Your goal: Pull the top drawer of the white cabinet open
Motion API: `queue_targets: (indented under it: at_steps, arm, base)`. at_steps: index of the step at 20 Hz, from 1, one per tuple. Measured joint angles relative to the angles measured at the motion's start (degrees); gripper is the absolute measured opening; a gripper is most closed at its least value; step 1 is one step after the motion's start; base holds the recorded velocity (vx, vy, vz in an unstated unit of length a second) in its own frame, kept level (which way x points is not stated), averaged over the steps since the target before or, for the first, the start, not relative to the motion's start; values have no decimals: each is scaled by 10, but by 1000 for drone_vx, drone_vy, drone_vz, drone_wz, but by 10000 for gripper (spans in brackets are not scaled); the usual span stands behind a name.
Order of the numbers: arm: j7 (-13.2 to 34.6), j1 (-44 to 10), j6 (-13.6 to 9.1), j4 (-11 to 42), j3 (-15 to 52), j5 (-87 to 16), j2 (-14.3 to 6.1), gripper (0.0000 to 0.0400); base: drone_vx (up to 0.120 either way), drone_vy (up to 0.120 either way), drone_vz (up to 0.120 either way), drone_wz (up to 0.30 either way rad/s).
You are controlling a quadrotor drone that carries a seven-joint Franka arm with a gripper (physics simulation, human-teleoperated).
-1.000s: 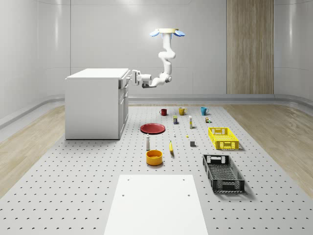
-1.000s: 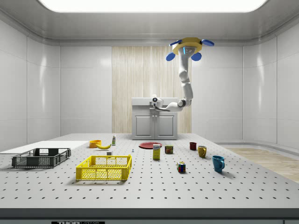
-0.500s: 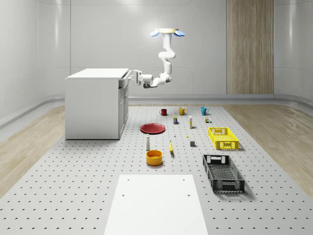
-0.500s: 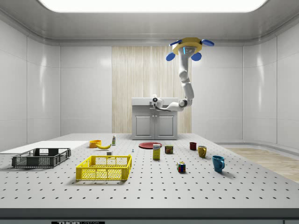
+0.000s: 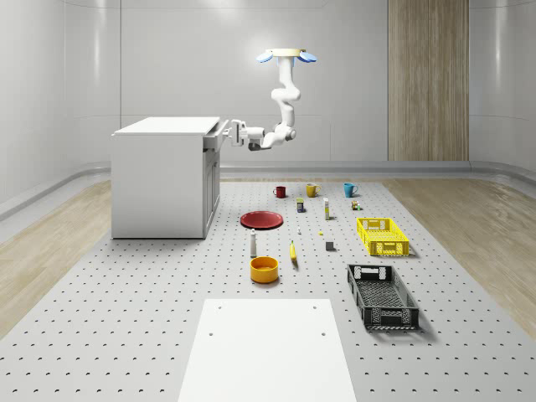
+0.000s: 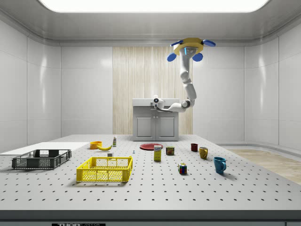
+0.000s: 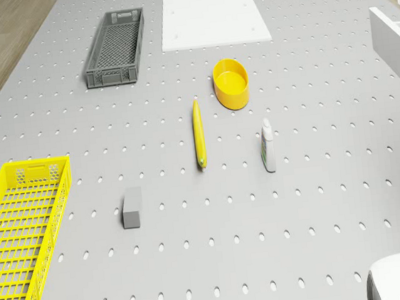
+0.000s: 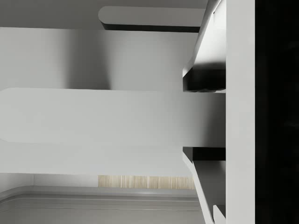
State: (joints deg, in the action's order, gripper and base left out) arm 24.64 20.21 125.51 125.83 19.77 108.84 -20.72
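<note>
White cabinet (image 5: 161, 177) standing at the surface's (image 5: 126, 318) far left edge, its top drawer (image 5: 214, 138) sticking out slightly, gripper (image 5: 228, 134) sitting at the drawer front, grip impossible to tell, drone (image 5: 286, 56) hovering high above the surface beside the cabinet

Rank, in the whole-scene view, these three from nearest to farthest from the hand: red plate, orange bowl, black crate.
The hand is at the white cabinet's top drawer.
1. Red plate, beside the cabinet.
2. Orange bowl, nearer the camera.
3. Black crate, at the view's lower right.
</note>
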Motion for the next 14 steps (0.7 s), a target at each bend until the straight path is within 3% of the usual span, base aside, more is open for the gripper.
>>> queue_targets:
  at_steps: [14]
  arm:
    - [-2, -6, -62, 60, -57, -30, -57, 113]
  base:
    - [0, 0, 0, 0]
